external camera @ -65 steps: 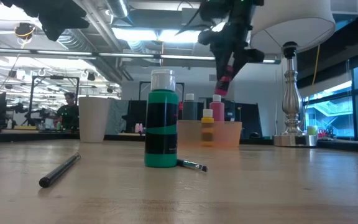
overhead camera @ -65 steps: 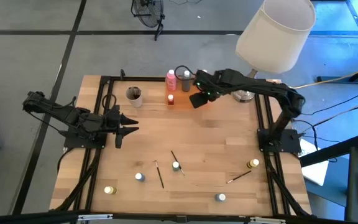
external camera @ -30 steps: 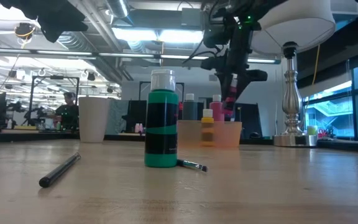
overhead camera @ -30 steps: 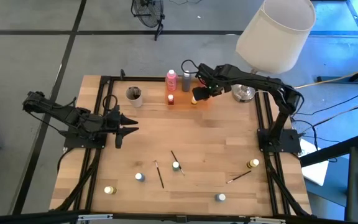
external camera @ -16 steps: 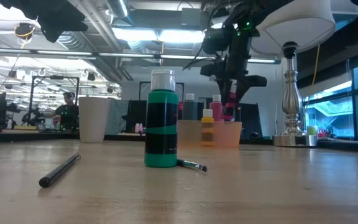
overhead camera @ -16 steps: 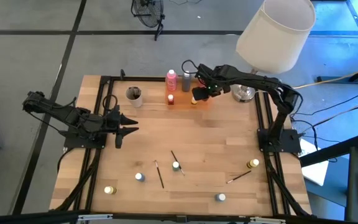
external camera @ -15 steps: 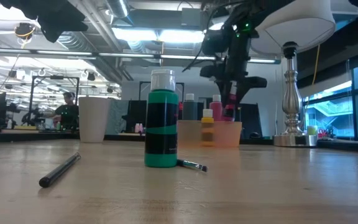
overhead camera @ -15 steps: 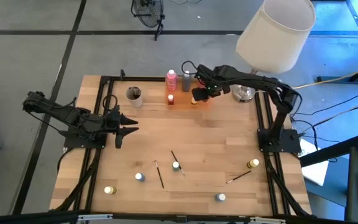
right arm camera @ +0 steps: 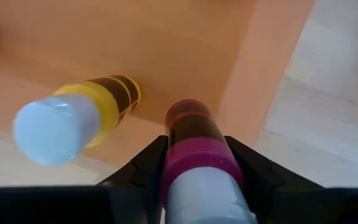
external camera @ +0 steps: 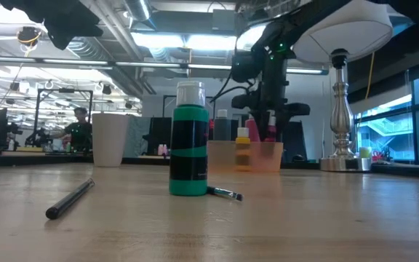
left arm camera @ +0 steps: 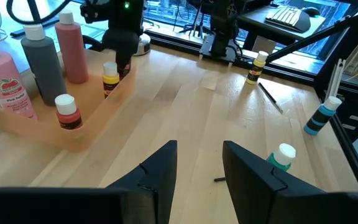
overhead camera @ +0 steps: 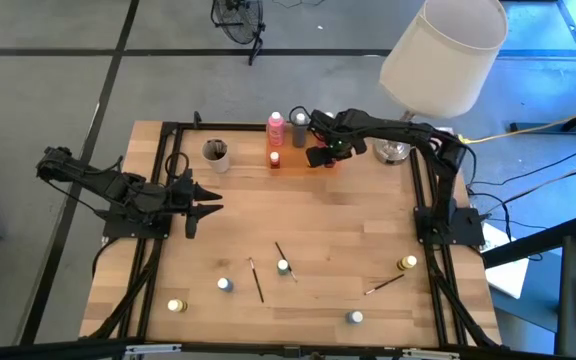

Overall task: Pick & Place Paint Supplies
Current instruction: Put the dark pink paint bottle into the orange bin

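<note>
My right gripper (overhead camera: 318,155) hangs over the flat orange tray (overhead camera: 290,165) at the table's far side, shut on a small magenta pot (right arm camera: 191,127) with a white cap. Two pink bottles (left arm camera: 73,46) and a grey one (left arm camera: 42,62) stand in the tray, along with a red pot (left arm camera: 66,112) and a yellow pot (right arm camera: 73,121). Small pots (overhead camera: 282,266) and thin brushes (overhead camera: 256,280) lie on the table's near half. My left gripper (overhead camera: 203,197) waits open near the left edge. My right gripper pinches the magenta pot between its two fingers at the upper body (right arm camera: 194,155), just under the white cap. The fingers (right arm camera: 154,162) come from above, pointing down. The pot is upright with its lower end inside the tray by the right wall (right arm camera: 253,74). Whether it stands on the floor, I cannot tell.
A beige cup (overhead camera: 215,151) stands left of the tray. A lamp's base (overhead camera: 392,151) stands right of it, with the shade (overhead camera: 443,55) above. A green pot (external camera: 189,138) and a brush (external camera: 68,198) lie near the low camera. Bare wood lies mid-table.
My right gripper has come down over the tray's right end, still shut on the magenta pot, and its arm has sunk lower. The pot has dropped from above the tray wall to inside it, beside the yellow pot.
</note>
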